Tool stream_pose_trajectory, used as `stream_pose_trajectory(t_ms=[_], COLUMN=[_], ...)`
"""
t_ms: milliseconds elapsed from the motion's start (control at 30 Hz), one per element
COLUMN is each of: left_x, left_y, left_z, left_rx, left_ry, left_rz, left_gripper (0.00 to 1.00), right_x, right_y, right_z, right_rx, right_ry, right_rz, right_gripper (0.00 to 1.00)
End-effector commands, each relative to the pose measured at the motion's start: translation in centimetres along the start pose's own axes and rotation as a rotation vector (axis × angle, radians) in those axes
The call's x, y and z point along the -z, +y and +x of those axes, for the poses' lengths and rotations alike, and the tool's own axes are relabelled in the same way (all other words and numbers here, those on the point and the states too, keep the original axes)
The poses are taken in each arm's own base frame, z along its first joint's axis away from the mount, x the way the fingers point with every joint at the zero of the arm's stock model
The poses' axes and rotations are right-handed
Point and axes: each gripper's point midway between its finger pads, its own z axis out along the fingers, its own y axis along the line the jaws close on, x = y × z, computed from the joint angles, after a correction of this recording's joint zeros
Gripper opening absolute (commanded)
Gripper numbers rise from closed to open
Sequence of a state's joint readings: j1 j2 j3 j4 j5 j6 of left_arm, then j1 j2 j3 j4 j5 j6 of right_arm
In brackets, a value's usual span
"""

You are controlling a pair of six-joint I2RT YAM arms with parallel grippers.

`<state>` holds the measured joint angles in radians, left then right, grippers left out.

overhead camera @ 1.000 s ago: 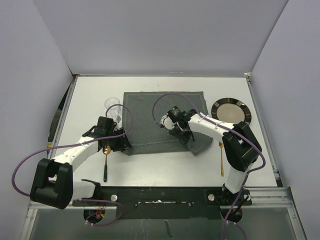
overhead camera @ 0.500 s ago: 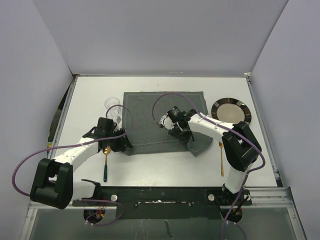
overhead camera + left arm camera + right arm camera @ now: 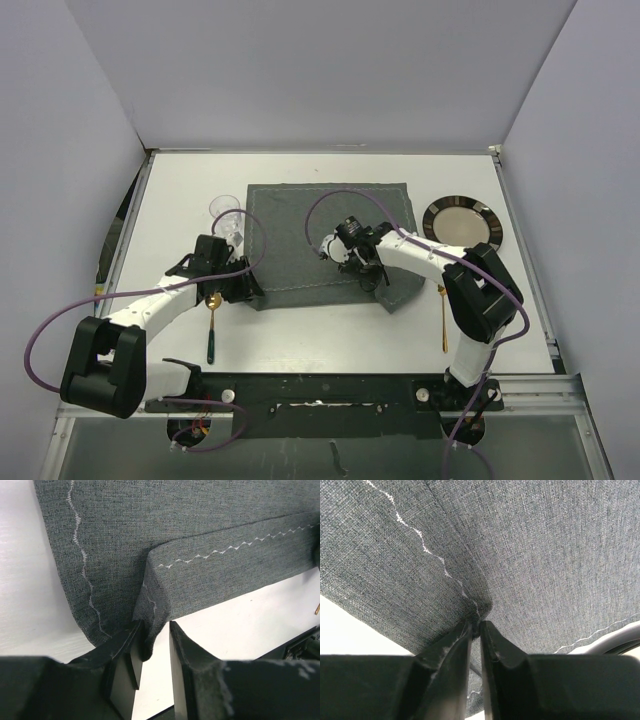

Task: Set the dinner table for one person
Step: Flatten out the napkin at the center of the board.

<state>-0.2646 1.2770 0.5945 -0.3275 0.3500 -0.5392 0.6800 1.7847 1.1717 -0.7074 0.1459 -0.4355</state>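
A dark grey stitched placemat [image 3: 310, 230] lies in the middle of the white dinner table [image 3: 330, 330], its front edge folded over. My left gripper [image 3: 243, 291] is at the mat's front left corner. In the left wrist view, its jaws [image 3: 152, 630] stand apart with the mat's folded corner [image 3: 146, 630] hanging between them against the left finger [image 3: 131, 652]. My right gripper [image 3: 366, 275] is over the mat's front right part. The right wrist view shows that gripper [image 3: 476, 625] shut on a pinched ridge of the placemat [image 3: 520, 545].
A dark-rimmed plate [image 3: 462, 222] sits at the right of the mat and a clear glass [image 3: 225, 212] at its left rear. A gold spoon with a dark handle [image 3: 211, 325] lies front left. A gold utensil [image 3: 443, 318] lies front right.
Both pairs of jaws have narrowed on the cloth. The right gripper has shifted slightly toward the front and down. The left arm has barely moved.
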Motion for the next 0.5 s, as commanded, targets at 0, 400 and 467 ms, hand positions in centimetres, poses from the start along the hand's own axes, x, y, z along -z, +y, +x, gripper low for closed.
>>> stream_pose_trajectory(t_ms=[0, 400, 467], left_x=[0.1, 0.6, 1.1], left_y=[-1.2, -1.7, -1.7], left_z=[-1.4, -1.8, -2.1], left_rx=[-0.020, -0.050, -0.067], left_ry=[-0.055, -0.085, -0.109], left_rz=[0.062, 0.082, 0.082], left_gripper=[0.23, 0.04, 0.00], right_x=[0.0, 5.5, 7.2], right_y=[-0.6, -1.1, -0.5], right_z=[-0.6, -2.1, -2.1], right_rx=[-0.014, 0.062, 0.110], right_ry=[-0.035, -0.089, -0.095], right_rz=[0.011, 0.006, -0.011], right_gripper=[0.08, 0.00, 0.00])
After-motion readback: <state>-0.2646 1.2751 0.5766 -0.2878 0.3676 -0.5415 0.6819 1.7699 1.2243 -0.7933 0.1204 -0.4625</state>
